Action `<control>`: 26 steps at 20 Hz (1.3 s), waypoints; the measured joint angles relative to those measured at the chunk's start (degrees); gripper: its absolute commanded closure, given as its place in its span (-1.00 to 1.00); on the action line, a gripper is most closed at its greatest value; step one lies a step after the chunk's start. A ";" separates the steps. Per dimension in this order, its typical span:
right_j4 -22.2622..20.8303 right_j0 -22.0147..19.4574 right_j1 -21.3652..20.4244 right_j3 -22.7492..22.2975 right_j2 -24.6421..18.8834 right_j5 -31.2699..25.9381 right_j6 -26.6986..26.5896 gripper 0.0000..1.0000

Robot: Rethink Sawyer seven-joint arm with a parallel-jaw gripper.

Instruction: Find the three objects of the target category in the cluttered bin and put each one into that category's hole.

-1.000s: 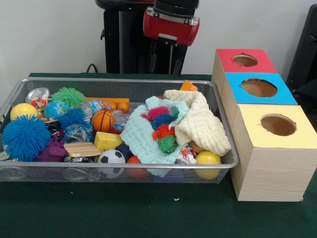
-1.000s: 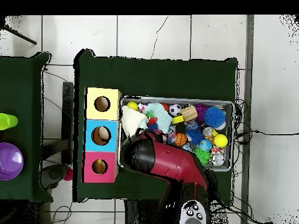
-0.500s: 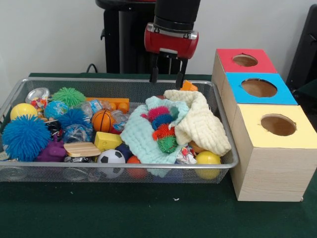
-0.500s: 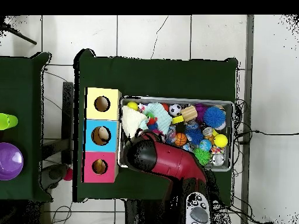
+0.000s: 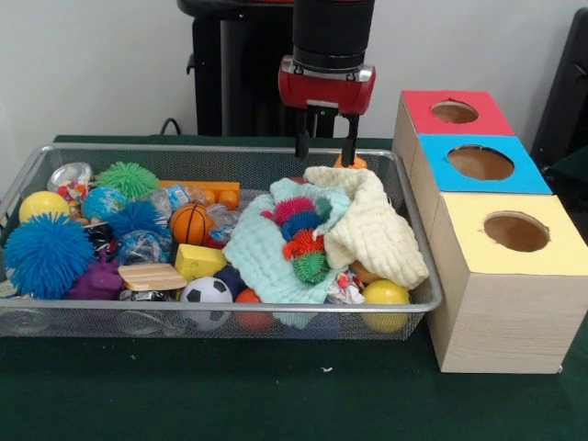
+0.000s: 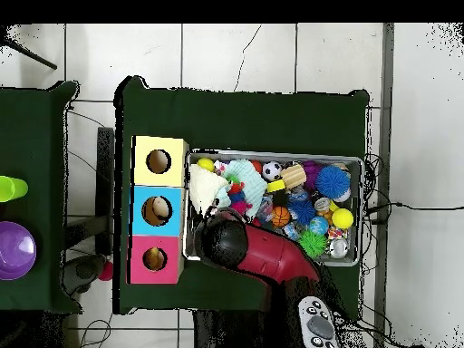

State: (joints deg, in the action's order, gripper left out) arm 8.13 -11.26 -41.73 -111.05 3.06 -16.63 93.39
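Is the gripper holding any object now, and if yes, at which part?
Nothing is held. The gripper is open and empty, above the bin's far rim, near the cream cloth.

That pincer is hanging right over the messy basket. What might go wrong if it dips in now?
The open pincer hangs above the cream cloth, not a puffer ball, so it may snag fabric instead. The green puffer ball lies at the bin's other end, crowded by toys, so neighbours may get pinched too. The red box's hole looks small, so a bristly ball might catch.
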 measured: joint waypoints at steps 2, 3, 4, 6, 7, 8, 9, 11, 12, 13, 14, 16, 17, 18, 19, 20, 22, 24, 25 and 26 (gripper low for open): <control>0.49 -0.49 0.00 -0.90 -0.93 0.00 0.00 -1.00; 0.71 -0.62 0.00 -1.22 -1.29 0.00 0.00 -1.00; 0.80 -0.66 0.00 -1.34 -1.44 0.00 0.00 -1.00; 1.35 -0.94 -0.01 -1.90 -2.34 0.00 0.00 -1.00; 1.72 -1.17 -0.04 -2.22 -2.89 0.01 0.00 -1.00; 2.00 -1.44 -0.09 -2.55 -3.45 0.00 0.00 -1.00; 2.19 -1.66 -0.12 -2.82 -3.89 0.01 0.00 -1.00; 2.30 -1.87 -0.10 -3.12 -4.51 0.01 0.00 -1.00; 2.29 -1.86 -0.12 -3.18 -4.80 0.01 0.00 -1.00; 2.30 -1.85 -0.12 -3.18 -4.97 0.01 0.00 -1.00; 2.30 -1.86 -0.11 -3.17 -5.29 0.01 0.00 -1.00; 2.29 -1.83 -0.11 -3.18 -5.58 0.01 0.00 -1.00; 2.30 -1.76 -0.08 -3.17 -5.61 0.01 0.00 -1.00; 2.26 -1.68 -0.06 -3.17 -5.61 0.02 0.00 -1.00; 1.97 -1.45 0.02 -3.15 -5.55 0.18 0.00 -1.00; 1.74 -1.30 0.09 -3.12 -5.47 0.27 0.00 -1.00; 0.80 -0.67 0.38 -2.96 -5.07 0.74 0.00 -1.00; -1.07 0.48 0.79 -2.54 -4.66 1.72 0.00 -1.00; -1.94 0.96 0.97 -2.24 -4.49 2.12 0.00 -1.00; -2.80 1.44 1.15 -1.93 -4.32 2.51 0.00 -1.00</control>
State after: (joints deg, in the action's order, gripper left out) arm 5.32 -9.83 -40.58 -112.98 -1.26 -14.12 93.39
